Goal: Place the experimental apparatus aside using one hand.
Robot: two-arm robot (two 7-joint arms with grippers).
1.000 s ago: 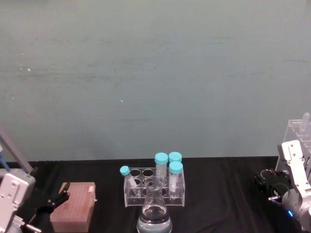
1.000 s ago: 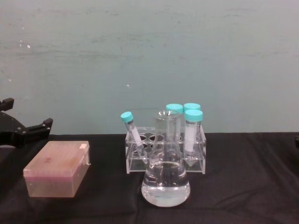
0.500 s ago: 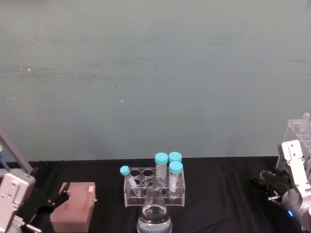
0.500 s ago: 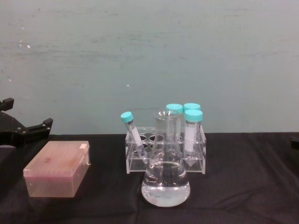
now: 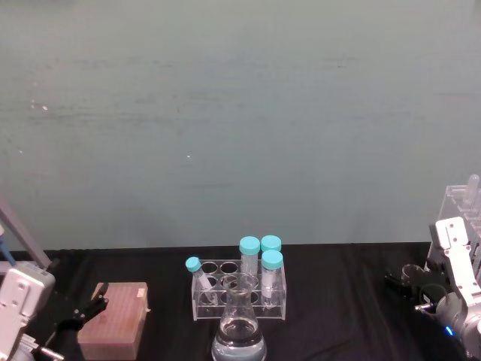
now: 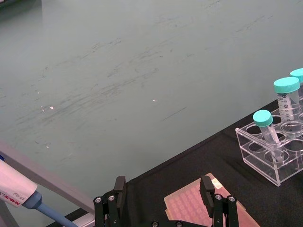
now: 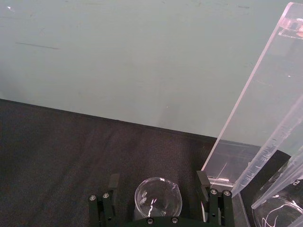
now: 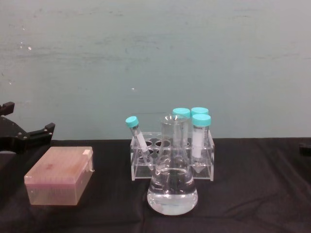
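At the right end of the black-draped table (image 8: pixel 252 194), the right gripper (image 7: pixel 158 182) straddles a small glass beaker (image 7: pixel 157 197) with its fingers spread wide.
The beaker stands upright between the two black fingers (image 7: pixel 113 181), and a gap shows on each side, so neither seems to touch the glass. Just outside one finger rises the tall clear acrylic rack (image 7: pixel 265 94), with a graduated glass tube (image 7: pixel 270 150) slanting along it. At the table's left end the left gripper (image 6: pixel 162 184) hangs idle, its fingers wide apart, with a pink pipette-tip box (image 6: pixel 187 208) just ahead of and between them. Well apart from both grippers, mid-table, a conical flask (image 8: pixel 172 184) of clear liquid stands in front of a small tube rack (image 8: pixel 141 172) that holds teal-capped tubes (image 8: pixel 201 141).
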